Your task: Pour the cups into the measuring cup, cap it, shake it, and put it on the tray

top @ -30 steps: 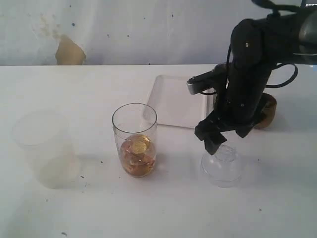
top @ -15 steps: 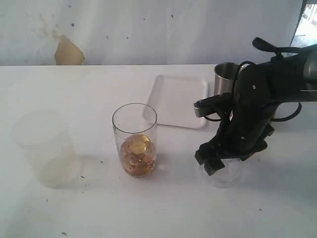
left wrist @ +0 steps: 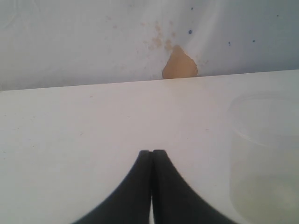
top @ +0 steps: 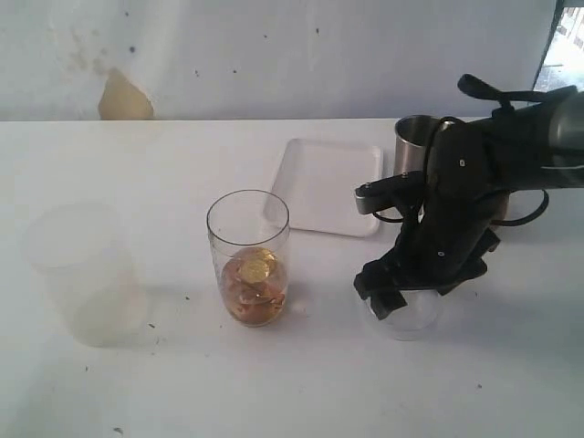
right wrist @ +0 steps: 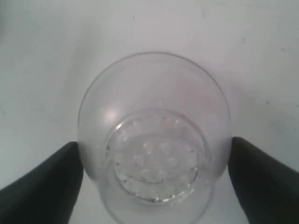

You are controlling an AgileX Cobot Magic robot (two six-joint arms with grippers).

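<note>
Only wrist-side: dimpled cap [right wrist: 154,135] (tool [right wrist: 154,156] astride).

White table [top: 292,392], faintly speckled; pale bluish wall [top: 301,55] behind, stained, tan patch [top: 125,97] at tabletop line.

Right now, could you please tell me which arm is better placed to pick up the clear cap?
The right arm: the right tool is open and straddles the cap, while the left tool is shut, off beside the frosted cup.
</note>
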